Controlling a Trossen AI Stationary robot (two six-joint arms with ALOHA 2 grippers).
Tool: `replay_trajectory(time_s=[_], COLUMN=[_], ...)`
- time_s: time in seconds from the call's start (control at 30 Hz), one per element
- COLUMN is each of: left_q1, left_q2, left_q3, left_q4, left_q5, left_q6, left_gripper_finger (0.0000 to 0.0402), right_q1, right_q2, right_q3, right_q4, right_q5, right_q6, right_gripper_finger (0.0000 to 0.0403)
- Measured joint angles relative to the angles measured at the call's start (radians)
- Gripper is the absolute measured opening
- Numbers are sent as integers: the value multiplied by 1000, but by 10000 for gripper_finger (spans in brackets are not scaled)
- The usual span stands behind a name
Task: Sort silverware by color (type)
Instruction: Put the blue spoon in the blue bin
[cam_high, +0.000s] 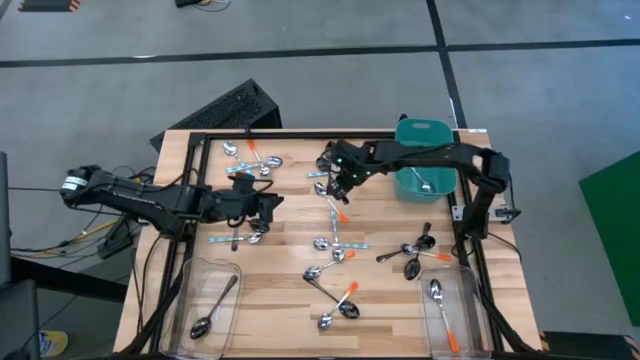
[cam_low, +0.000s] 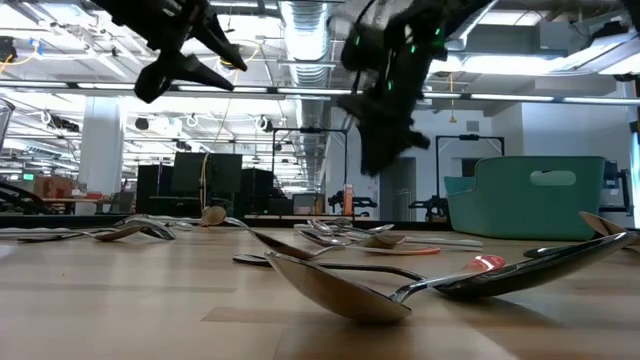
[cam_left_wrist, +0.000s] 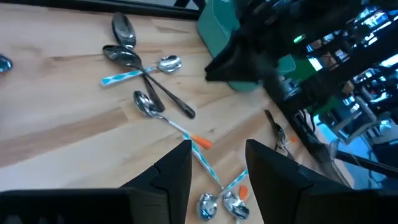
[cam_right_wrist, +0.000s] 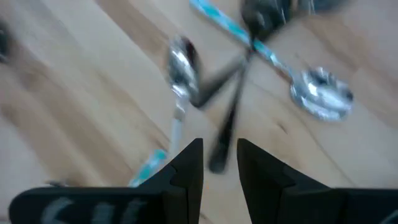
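Several small spoons with orange, light blue or dark handles lie scattered flat on the wooden table (cam_high: 300, 225). There are groups near the far left (cam_high: 250, 160), the middle (cam_high: 335, 245) and the right (cam_high: 415, 250). My left gripper (cam_high: 272, 205) hovers open above the table's left middle, with a dark spoon and a light-blue-handled spoon below it. My right gripper (cam_high: 335, 188) hangs open, empty and well above the table (cam_low: 385, 150). Below it lie a dark-handled spoon (cam_right_wrist: 230, 124) and a light-blue-handled spoon (cam_right_wrist: 177, 93).
A teal tub (cam_high: 425, 160) stands at the far right with a spoon in it. A clear bin at the near left (cam_high: 205, 300) holds a dark spoon. A clear bin at the near right (cam_high: 450, 310) holds an orange-handled spoon. A dark frame borders the table.
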Motion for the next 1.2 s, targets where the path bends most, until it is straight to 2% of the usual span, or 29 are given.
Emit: replay_trajectory(time_s=[0.43, 0.57, 0.63, 0.8, 1.03, 1.1, 1.2], left_q1=[270, 345, 375, 440, 477, 480, 482], left_q2=[0, 0, 0, 0, 0, 0, 0], left_q3=[0, 0, 0, 0, 0, 0, 0], left_q4=[-8, -11, -13, -12, -12, -12, -12], left_q5=[346, 425, 454, 533, 578, 579, 579], left_q6=[282, 336, 360, 388, 421, 453, 481], left_gripper_finger=[138, 138, 138, 138, 138, 138, 138], right_q1=[-26, -51, -55, -25, 98, 140, 190], right_q2=[40, 81, 116, 193, 262, 269, 269], right_q3=[2, 17, 43, 167, 265, 261, 263], right_q4=[-12, 13, -7, -78, -391, -423, -370], right_q5=[3, 41, 31, -105, -89, -80, -81], right_q6=[56, -57, -134, -198, -32, -34, 1], right_gripper_finger=[120, 123, 129, 159, 173, 169, 164])
